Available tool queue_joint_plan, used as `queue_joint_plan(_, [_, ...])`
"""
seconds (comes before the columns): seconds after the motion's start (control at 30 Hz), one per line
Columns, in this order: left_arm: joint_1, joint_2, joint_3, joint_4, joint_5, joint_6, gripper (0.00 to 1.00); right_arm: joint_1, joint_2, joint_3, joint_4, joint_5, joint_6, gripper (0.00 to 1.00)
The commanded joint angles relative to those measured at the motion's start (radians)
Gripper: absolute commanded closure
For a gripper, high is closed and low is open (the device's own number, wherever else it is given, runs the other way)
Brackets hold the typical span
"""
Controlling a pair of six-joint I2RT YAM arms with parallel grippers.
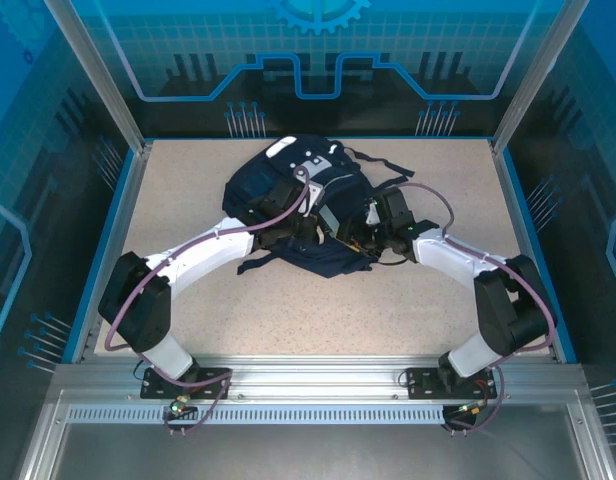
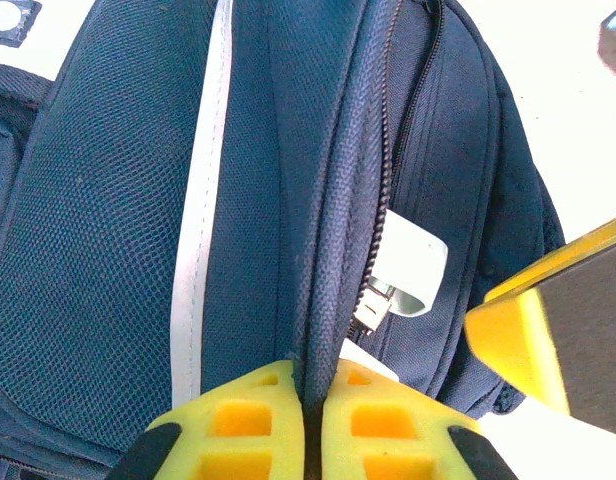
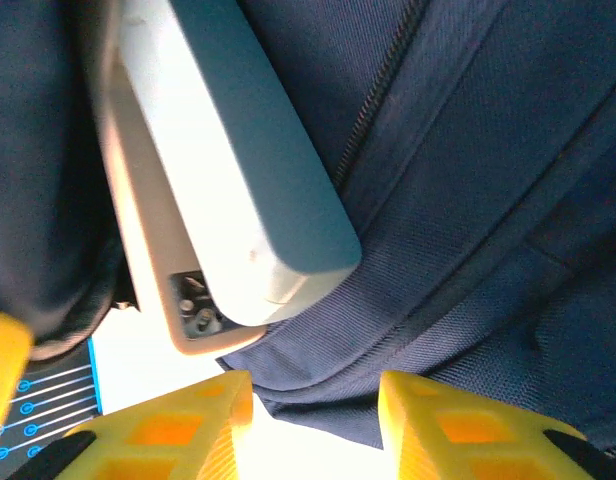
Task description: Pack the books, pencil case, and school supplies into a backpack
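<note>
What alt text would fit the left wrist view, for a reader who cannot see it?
The left hand, with yellow fingers, is shut on a fold of the navy backpack beside its zipper. A white stripe runs along the fabric, and a white tab sits by the zipper pull.

The speckled beige table (image 1: 288,310) bears the navy backpack (image 1: 250,185), toward its far side.

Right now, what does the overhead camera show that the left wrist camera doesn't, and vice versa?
Overhead: the whole backpack lying on the speckled table, the left arm and right arm reaching to it. Left wrist: close up, the left tool pinching its fabric beside the zipper, next to a white stripe. Shared: the navy backpack.
</note>
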Motion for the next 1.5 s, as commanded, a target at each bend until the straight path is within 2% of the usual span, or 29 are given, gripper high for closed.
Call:
queue_joint_plan(0.0, [-0.012,-0.047,0.016,0.033,0.075,-0.013,0.97,0.022,0.045,0.046,-0.004,-0.03,-0.013,0.63])
queue_joint_plan(0.37, [-0.011,-0.076,-0.007,0.018,0.099,-0.002,0.98,-0.06,0.154,0.213,0.004,0.068,-0.03,0.68])
queue_joint_plan(0.6, [-0.012,-0.078,-0.022,0.014,0.113,-0.003,0.98,-0.102,0.273,0.356,0.021,0.07,-0.05,0.7])
queue_joint_plan(0.77, [-0.012,-0.078,-0.028,0.018,0.118,-0.002,0.98,-0.143,0.368,0.465,0.012,0.01,-0.151,0.7])
queue_joint_plan(0.87, [-0.012,-0.079,-0.033,0.022,0.114,-0.005,0.98,-0.172,0.412,0.507,0.022,-0.1,-0.199,0.7])
queue_joint_plan(0.97, [-0.011,-0.078,-0.034,0.032,0.107,-0.015,0.98,-0.204,0.344,0.439,0.066,-0.127,-0.179,0.68])
queue_joint_plan(1.13, [-0.011,-0.069,-0.033,0.038,0.095,-0.017,0.98,-0.253,0.145,0.264,0.032,-0.067,-0.169,0.56])
queue_joint_plan(1.2, [-0.012,-0.064,-0.028,0.037,0.096,-0.012,0.98,-0.248,0.103,0.216,-0.004,-0.055,-0.172,0.58])
queue_joint_plan(1.3, [-0.012,-0.059,-0.029,0.043,0.098,-0.01,0.98,-0.214,0.081,0.152,-0.005,-0.049,-0.155,0.66])
queue_joint_plan(1.47, [-0.012,-0.057,-0.028,0.046,0.108,-0.017,0.98,-0.143,0.141,0.152,0.043,-0.036,-0.1,0.75])
